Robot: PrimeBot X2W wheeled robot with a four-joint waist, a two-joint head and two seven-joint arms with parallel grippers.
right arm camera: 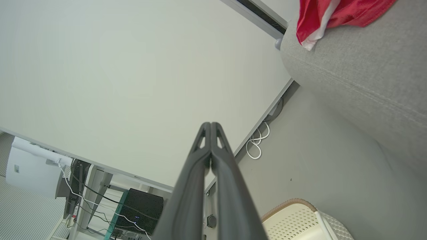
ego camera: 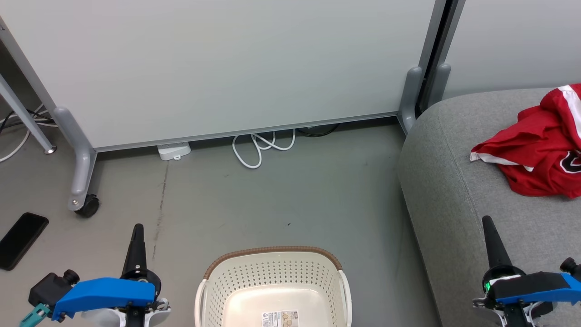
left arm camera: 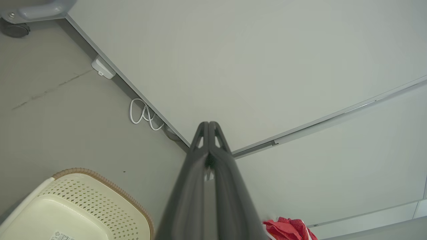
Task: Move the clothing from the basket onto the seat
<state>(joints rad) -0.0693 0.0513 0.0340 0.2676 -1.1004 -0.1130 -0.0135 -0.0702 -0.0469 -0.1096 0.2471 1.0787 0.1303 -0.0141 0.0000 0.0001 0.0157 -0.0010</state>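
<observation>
Clothing (ego camera: 535, 154) lies crumpled on seat (ego camera: 454, 195); visible part of basket (ego camera: 272, 250) bare. Fabric likely light, limp, slippery; pinch a raised fold. Left gripper (ego camera: 137, 227), right gripper (ego camera: 487, 220): fingers pressed together, holding nothing.

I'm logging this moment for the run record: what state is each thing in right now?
Basket: upright on the floor, nothing in the part that shows.
Clothing: crumpled in a heap on the sofa.
Sofa: bears the clothing.
Left gripper: shut, holding nothing.
Right gripper: shut, holding nothing.
Phone: flat on the floor, screen dark.
White cable: looped loosely on the floor.
</observation>
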